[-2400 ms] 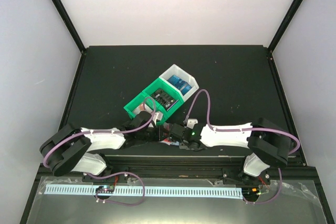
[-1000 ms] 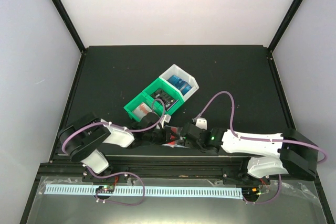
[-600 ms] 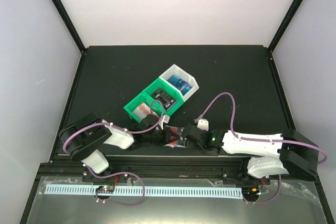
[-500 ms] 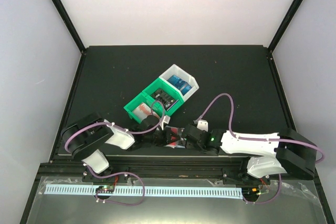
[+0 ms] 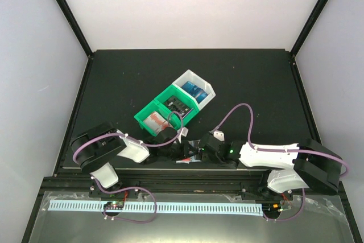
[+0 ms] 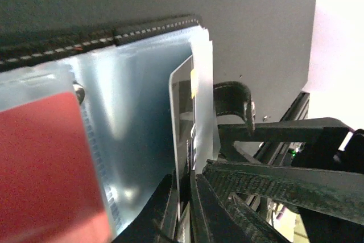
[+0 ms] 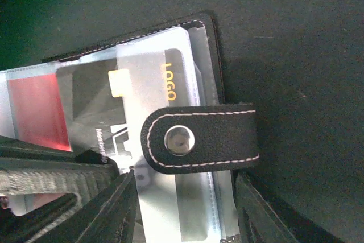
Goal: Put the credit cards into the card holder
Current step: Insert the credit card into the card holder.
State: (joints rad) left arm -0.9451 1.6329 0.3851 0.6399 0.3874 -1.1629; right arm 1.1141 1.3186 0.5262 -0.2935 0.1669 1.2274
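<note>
The card holder lies open near the table's front edge, its pale sleeves up and its snap strap folded over them. It also shows in the top view and the left wrist view. My left gripper is shut on a black credit card, held edge-on and partly inside a sleeve. The same card reads "LOGO". A red card sits in a neighbouring slot. My right gripper is open, its fingers astride the holder's end. In the top view the left gripper and the right gripper meet over the holder.
A green bin joined to a white bin stands just behind the grippers. It holds a red-and-white card, black cards and blue cards. The table's front rail runs close below both arms.
The right arm has drawn back to the right and its gripper has settled over the holder. The left gripper has pushed to the right with the black card, closer to the right gripper.
</note>
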